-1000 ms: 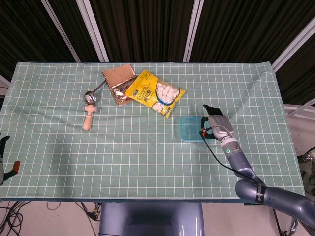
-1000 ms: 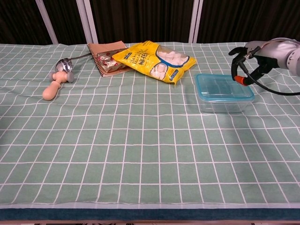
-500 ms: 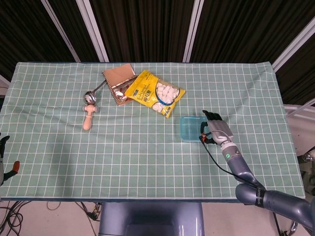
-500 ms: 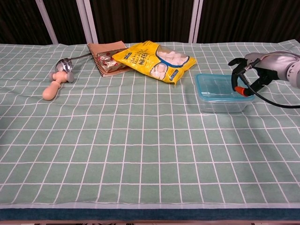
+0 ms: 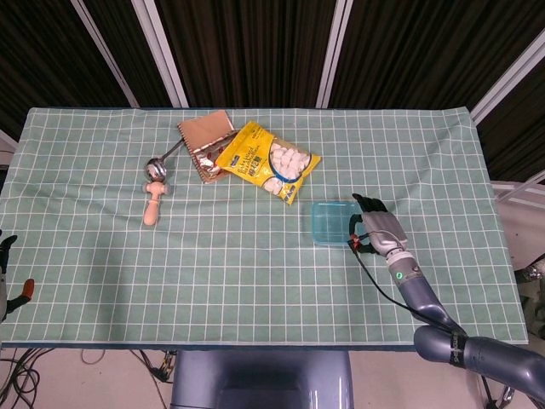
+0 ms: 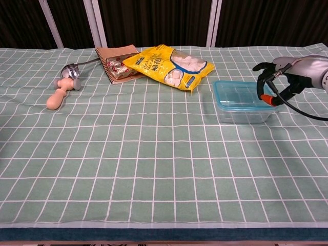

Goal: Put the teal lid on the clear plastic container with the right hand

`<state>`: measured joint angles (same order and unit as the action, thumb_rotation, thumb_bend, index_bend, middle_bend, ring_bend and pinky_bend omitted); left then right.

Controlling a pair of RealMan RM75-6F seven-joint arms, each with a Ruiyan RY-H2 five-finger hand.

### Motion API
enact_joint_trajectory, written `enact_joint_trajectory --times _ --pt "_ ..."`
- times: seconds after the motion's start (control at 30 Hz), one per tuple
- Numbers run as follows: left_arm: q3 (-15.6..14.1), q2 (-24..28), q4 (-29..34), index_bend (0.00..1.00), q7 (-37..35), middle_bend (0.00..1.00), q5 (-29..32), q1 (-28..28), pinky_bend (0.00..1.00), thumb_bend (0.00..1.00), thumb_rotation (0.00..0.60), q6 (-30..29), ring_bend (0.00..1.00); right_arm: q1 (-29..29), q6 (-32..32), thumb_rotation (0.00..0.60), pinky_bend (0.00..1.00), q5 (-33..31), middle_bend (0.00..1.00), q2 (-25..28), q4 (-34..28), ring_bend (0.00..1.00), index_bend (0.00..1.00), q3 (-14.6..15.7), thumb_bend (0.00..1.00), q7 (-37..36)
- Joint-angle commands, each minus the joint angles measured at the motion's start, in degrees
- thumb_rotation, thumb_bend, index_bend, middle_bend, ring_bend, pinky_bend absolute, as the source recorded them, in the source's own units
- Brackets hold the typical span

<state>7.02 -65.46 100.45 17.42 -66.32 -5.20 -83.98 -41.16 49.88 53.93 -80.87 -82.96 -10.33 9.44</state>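
A: The teal lid [image 5: 331, 222], from the head view: it lies flat on the clear plastic container [image 5: 330, 241], just right of and below the yellow snack bag [image 5: 267, 169]. Thin, light plastic, I judge, springy and a bit slick; best taken or pressed at its rim.

B: And the right hand [image 5: 375, 230]?

A: Beside the lid's right edge, fingers [image 5: 368, 204] curled, holding nothing that I can see.

B: Chest view?

A: The lid [image 6: 242, 96] looks seated, translucent teal with rounded corners, container [image 6: 242, 114] walls clear beneath. The hand [image 6: 283, 77] hovers at its right end. The left hand is out of view.
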Motion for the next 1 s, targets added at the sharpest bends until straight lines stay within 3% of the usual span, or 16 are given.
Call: enact_joint_trajectory --times 0.03,1.0 --pt "0.0 0.0 0.0 0.13 0.0 0.00 0.0 0.0 0.00 0.35 0.600 0.0 0.00 0.1 -0.3 0.600 0.00 -0.1 0.00 0.1 0.0 0.00 0.59 0.1 0.53 0.0" --pt "0.0 -0.1 -0.2 0.13 0.2 0.00 0.1 0.0 0.00 0.35 0.600 -0.1 0.00 1.9 -3.2 0.600 0.00 3.1 0.00 -1.4 3.3 0.00 0.59 1.0 0.53 -5.5"
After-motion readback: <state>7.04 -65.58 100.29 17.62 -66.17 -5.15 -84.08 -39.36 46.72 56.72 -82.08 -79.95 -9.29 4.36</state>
